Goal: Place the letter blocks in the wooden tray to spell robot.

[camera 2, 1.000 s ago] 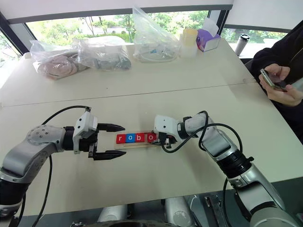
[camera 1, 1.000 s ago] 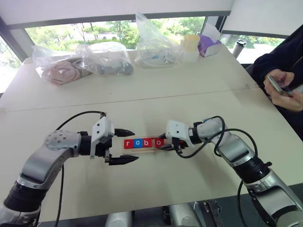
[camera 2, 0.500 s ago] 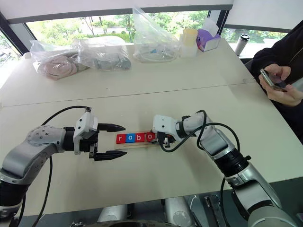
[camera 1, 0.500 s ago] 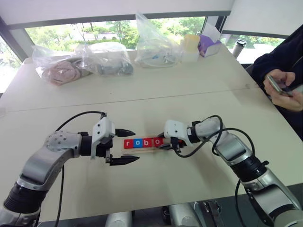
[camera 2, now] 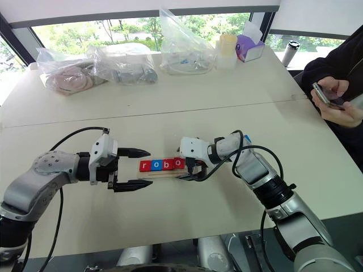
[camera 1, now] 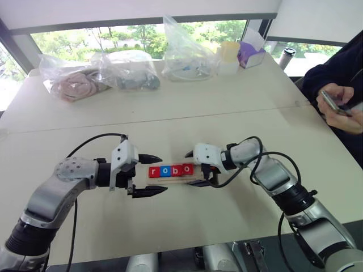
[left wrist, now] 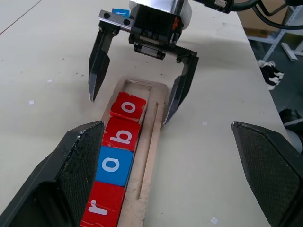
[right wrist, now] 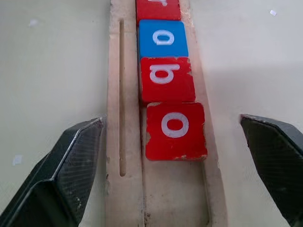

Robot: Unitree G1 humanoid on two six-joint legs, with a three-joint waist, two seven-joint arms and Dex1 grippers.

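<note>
The wooden tray [camera 1: 172, 179] lies across the table in front of me, holding a row of letter blocks: red r [left wrist: 102, 213], blue o [left wrist: 113, 165], red b [left wrist: 124, 136] and red o [right wrist: 175, 130]. The last o sits slightly askew, touching the b. My right gripper [camera 1: 196, 168] is open, one finger on each side of the tray's right end and the red o, touching neither. My left gripper [camera 1: 163, 174] is open at the tray's left end, with nothing between its fingers. The groove beyond the red o [right wrist: 173, 189] is bare wood.
Clear plastic bags [camera 1: 127, 71] with cloth and other items line the far edge, beside a yellow cup [camera 1: 228, 56] and a purple box [camera 1: 249, 54]. A person's hands holding a phone [camera 1: 337, 107] are at the right edge. A seam [camera 1: 227, 113] crosses the table.
My right gripper has gone from shut on the red o to open, leaving that block in the tray next to the b. The left gripper has stayed where it was.
</note>
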